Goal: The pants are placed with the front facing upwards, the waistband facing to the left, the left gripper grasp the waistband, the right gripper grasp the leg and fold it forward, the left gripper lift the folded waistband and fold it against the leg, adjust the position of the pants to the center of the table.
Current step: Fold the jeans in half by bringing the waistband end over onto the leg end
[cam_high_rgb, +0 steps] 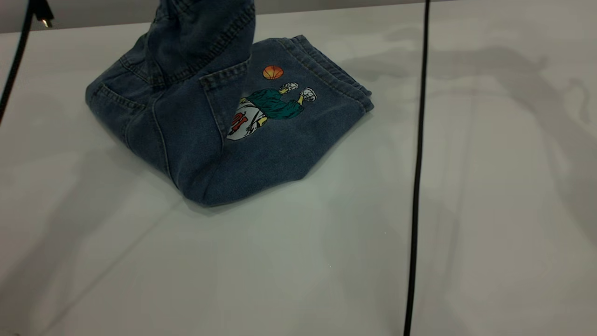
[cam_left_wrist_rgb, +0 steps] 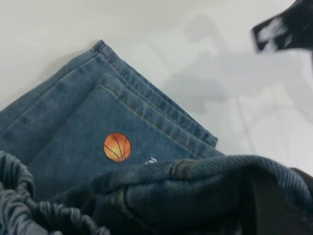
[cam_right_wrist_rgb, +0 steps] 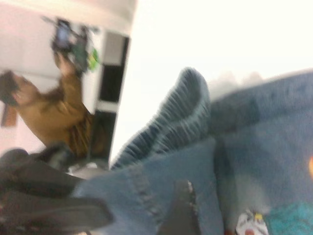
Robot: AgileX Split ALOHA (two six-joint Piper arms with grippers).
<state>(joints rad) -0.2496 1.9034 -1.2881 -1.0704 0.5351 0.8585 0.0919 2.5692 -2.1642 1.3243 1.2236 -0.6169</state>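
On the desk (cam_high_rgb: 489, 196) I see folded pants (cam_high_rgb: 261, 154), waistband (cam_left_wrist_rgb: 19, 205) lifted at the top, left of centre; I cannot tell either gripper's state.

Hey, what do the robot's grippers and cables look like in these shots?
The left gripper shows only as a plain black piece, mostly covered by the pants. The right gripper is black with white scuff marks. A thin black cable hangs in the exterior view; no arm segments show.
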